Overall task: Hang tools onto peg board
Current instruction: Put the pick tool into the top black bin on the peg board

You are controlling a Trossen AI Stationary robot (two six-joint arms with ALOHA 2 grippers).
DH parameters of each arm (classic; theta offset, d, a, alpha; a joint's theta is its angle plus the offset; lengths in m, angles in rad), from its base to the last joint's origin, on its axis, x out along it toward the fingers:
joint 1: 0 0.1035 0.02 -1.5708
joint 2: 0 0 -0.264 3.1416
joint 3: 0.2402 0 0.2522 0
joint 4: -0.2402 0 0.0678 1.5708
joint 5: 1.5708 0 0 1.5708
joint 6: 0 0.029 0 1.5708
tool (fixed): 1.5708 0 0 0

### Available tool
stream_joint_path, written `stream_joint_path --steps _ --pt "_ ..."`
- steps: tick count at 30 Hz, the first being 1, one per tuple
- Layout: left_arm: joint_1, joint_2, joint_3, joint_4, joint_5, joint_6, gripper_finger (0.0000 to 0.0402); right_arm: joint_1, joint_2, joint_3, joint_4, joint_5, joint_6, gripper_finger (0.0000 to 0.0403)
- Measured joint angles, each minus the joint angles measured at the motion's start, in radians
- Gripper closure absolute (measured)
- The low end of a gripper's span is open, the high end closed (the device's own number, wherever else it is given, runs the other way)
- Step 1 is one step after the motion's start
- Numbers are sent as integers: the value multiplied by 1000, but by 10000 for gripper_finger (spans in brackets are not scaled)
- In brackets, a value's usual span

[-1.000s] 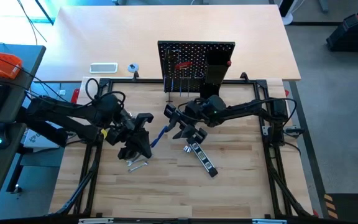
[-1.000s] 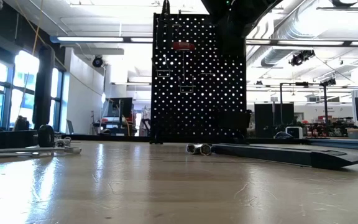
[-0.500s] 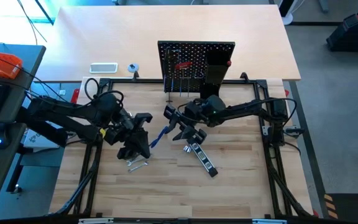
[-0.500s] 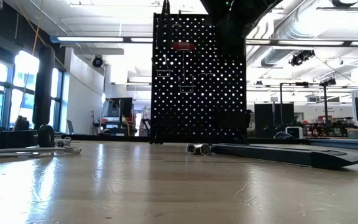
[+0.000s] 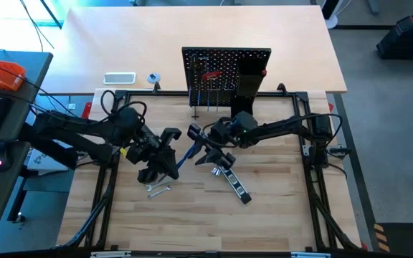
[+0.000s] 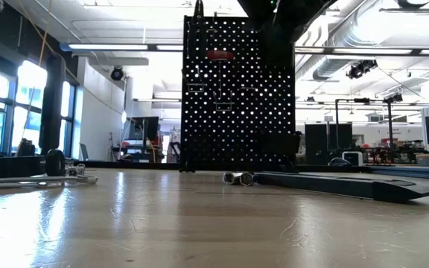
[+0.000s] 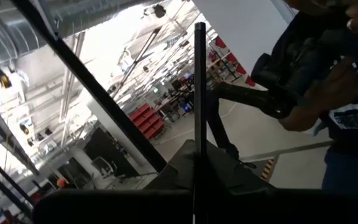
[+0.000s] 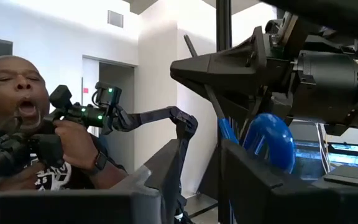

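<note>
At table centre, two grippers meet over one blue T-handle hex key [image 5: 185, 155]. Left gripper [image 5: 169, 159] clamped tight on its thin shaft; right gripper [image 5: 205, 153] at the other side, tool outside its fingers, beside one of them, not gripped. One peg board [image 5: 226, 72] upright at the rear, one red-handled tool [image 5: 210, 74] hung. Loose on the table: one black-and-silver bar [image 5: 233, 183], two silver wrenches [image 5: 158, 190].
</note>
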Motion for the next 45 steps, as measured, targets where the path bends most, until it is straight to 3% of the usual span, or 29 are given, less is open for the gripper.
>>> stream_joint_path --steps 12,19,34,40,45 --pt "16 0 0 11 -36 -90 401 3 0 0 -38 -3 -47 338" --pt "16 -2 0 -9 -38 -91 401 9 0 0 -54 -1 -104 398" --pt "16 -60 -1 -74 -40 -95 386 19 0 0 -55 -28 -106 402" --pt "6 -60 -1 -74 -48 -29 398 18 0 0 -72 -29 -82 401" --pt "6 -54 -1 -81 -52 -28 399 18 0 0 -84 -7 -82 362"
